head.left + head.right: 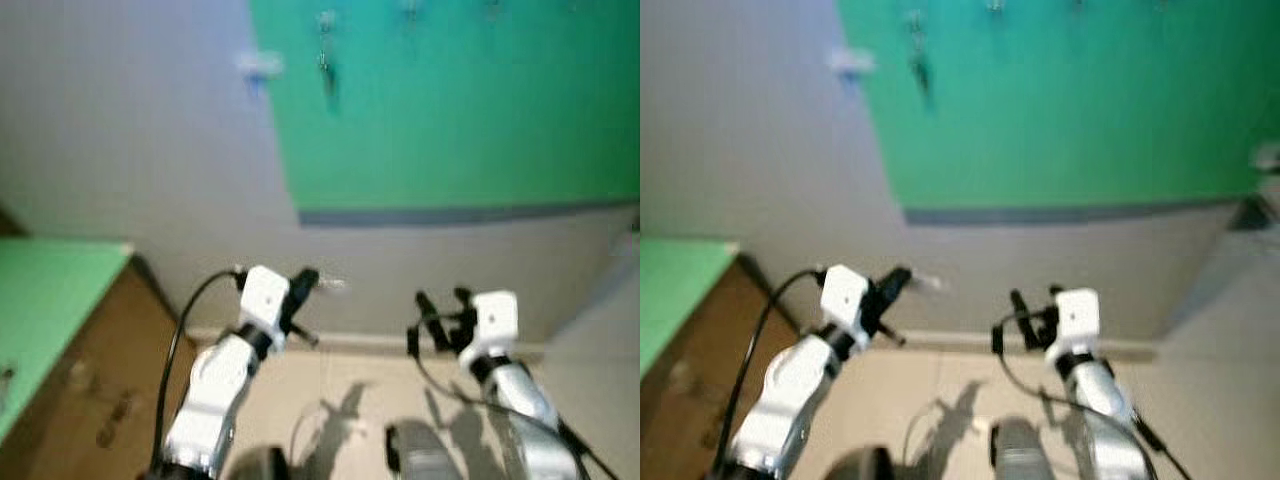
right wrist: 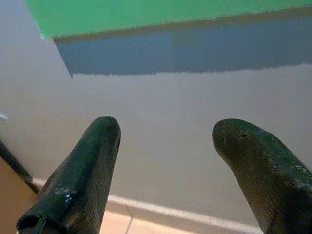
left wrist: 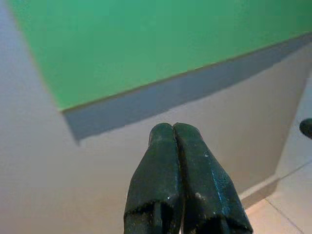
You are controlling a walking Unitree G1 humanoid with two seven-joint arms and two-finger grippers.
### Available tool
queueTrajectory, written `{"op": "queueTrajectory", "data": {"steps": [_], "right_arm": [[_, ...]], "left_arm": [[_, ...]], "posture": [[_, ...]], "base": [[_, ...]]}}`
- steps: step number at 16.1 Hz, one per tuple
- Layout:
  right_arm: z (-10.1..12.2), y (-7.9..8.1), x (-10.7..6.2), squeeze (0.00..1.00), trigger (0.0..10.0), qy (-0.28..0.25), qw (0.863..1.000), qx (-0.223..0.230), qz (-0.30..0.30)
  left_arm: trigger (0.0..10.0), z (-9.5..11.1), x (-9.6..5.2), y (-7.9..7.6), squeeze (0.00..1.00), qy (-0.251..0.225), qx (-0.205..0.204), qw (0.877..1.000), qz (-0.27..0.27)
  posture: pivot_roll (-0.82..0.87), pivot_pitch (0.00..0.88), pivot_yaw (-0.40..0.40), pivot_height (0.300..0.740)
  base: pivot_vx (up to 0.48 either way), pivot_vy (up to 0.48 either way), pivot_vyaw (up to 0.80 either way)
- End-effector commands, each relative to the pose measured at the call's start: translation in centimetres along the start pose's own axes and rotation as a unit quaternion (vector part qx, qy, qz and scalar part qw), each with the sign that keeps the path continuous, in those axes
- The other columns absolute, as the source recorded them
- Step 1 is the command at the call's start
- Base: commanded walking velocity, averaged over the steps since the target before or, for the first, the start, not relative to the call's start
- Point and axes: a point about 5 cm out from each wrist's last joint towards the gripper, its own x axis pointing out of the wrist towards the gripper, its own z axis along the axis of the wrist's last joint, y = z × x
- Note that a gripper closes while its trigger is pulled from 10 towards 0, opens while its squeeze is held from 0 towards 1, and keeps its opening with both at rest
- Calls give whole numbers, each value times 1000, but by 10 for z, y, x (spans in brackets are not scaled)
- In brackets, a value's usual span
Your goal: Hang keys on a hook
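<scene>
- While the head views are blurred, the keys (image 1: 327, 68) hang on a hook at 12 o'clock on the green board (image 1: 450, 110), with the left end effector (image 1: 308, 285) at 7 o'clock and the right end effector (image 1: 440, 305) at 5 o'clock, both well below.
- Left wrist: fingers (image 3: 163, 165) pressed together, holding nothing, facing the grey wall (image 3: 97, 161).
- Right wrist: fingers (image 2: 83, 165) spread wide, empty.
</scene>
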Motion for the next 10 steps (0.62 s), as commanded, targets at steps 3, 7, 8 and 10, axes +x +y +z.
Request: {"op": "queueTrajectory", "data": {"steps": [3,7,8,10], "right_arm": [[5,8,4,0,10000,-14,1000,1,13],[5,7,2,0,10000,-13,1000,0,8],[5,8,1,0,10000,-13,1000,0,8],[4,9,1,0,10000,-13,1000,1,9]], "left_arm": [[0,0,-4,6,0,1,4,1000,7],[0,12,5,1,0,-10,18,1000,-18],[0,23,12,0,0,-20,24,999,-32],[0,30,17,1,0,-25,32,998,-41]], "posture": [[-298,0,140,680],[-294,0,141,713],[-296,0,145,723],[-298,0,148,732]], "base": [[0,0,0],[0,0,0],[0,0,0],[0,0,0]]}}
